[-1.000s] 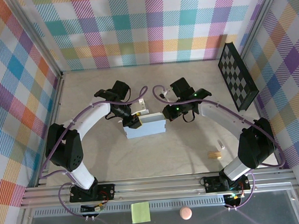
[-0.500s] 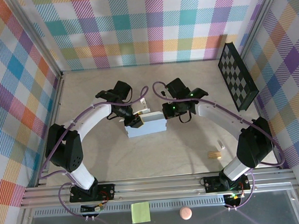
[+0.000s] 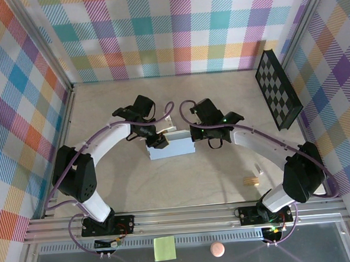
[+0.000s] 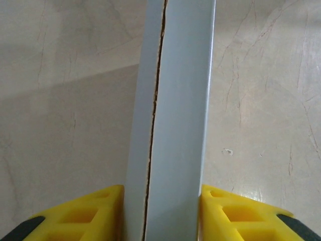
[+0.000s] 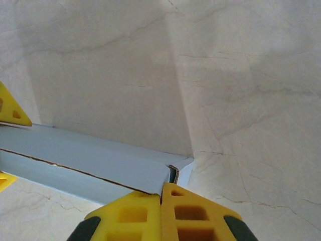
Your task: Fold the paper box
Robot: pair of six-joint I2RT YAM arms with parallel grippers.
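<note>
Box (image 3: 171,148) mid-table (image 3: 166,188), between both grippers; left gripper (image 4: 161,206) clamped across box's left end, one finger each side; right gripper (image 5: 160,203) fingers pressed together, tips against box's right corner.

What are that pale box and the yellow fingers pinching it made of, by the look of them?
The paper box looks like thin matte cardboard: a brownish fibrous edge shows along its seam. The yellow fingers look like hard plastic with hollow cells; whether moulded or printed, I cannot tell.
</note>
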